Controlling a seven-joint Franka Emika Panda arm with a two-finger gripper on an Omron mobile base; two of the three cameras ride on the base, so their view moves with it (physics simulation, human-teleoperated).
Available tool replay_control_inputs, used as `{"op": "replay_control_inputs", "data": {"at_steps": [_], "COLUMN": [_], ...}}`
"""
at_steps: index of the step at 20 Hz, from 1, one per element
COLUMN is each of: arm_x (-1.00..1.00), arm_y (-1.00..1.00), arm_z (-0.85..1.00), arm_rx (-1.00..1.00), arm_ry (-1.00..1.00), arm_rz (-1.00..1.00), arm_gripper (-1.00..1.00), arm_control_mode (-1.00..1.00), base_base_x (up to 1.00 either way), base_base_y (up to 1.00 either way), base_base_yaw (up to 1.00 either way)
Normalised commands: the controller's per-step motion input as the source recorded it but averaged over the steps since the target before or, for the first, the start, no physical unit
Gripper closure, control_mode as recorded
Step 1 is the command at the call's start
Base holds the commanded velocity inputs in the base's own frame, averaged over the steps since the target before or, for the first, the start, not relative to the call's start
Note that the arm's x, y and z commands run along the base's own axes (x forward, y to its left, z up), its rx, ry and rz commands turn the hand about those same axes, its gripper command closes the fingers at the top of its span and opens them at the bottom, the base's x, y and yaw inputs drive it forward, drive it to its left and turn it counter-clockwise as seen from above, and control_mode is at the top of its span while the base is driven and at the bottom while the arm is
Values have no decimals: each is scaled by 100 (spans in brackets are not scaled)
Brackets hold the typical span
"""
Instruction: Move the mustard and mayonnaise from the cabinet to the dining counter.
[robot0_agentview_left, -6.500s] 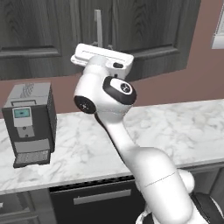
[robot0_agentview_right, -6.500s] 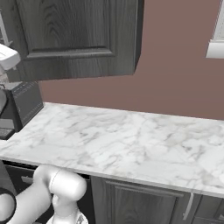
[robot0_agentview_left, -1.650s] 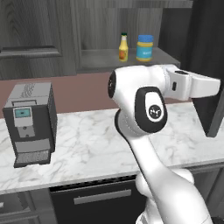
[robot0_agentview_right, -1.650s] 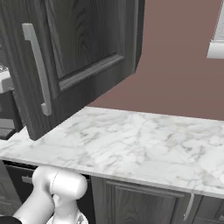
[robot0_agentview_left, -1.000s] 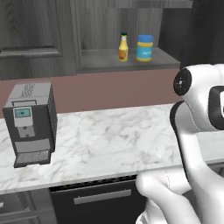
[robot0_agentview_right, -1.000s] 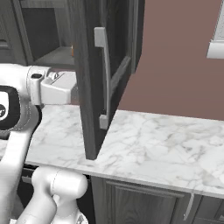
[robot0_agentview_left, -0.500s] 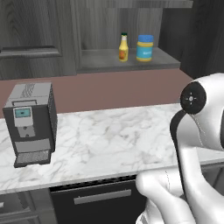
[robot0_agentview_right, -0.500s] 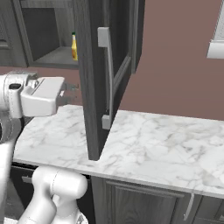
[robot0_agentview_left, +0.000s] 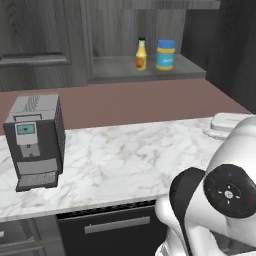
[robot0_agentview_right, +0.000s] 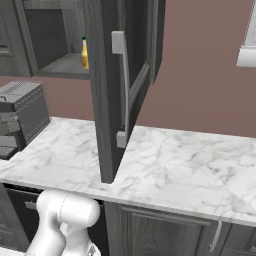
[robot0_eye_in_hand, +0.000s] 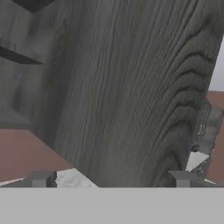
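Note:
The cabinet (robot0_agentview_left: 145, 70) stands open, and on its grey shelf the mustard (robot0_agentview_left: 141, 54) stands just left of the mayonnaise (robot0_agentview_left: 165, 54). From the right base view the mustard (robot0_agentview_right: 85, 54) peeks past the open door (robot0_agentview_right: 107, 95). My gripper (robot0_eye_in_hand: 111, 179) is open and holds nothing. Its two fingertips (robot0_eye_in_hand: 41, 179) stand wide apart close to the door's wood-grain face (robot0_eye_in_hand: 131, 87). My white hand (robot0_agentview_left: 227, 121) hangs low over the worktop at the right, well below and right of the shelf. The dining counter is out of view.
A coffee machine (robot0_agentview_left: 35, 140) stands on the marble worktop (robot0_agentview_left: 125, 155) at the left. The open door's steel bar handle (robot0_agentview_right: 120, 90) juts out over the worktop (robot0_agentview_right: 190, 165). Dark base cupboards (robot0_agentview_right: 165, 227) run below. A closed cabinet door (robot0_agentview_left: 40, 45) is left of the shelf.
My arm has sunk lower and pulled back to the right, and the hand has gone behind the open door in the right base view. The door was swung open earlier, and both condiments have stayed put.

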Motion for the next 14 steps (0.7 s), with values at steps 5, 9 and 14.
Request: {"op": "replay_control_inputs", "data": {"at_steps": [5,9,14], "arm_x": [1,29,47], "arm_y": [89,57,20], "arm_z": [5,18,24], "arm_rx": [0,1,7], "arm_ry": [13,18,18], "arm_rz": [33,28,17], "arm_gripper": [-100,-100,-100], "arm_control_mode": [-100,-100,-100], "base_base_x": [0,0,0], "base_base_y": [0,0,0], "base_base_yaw": [0,0,0]}}
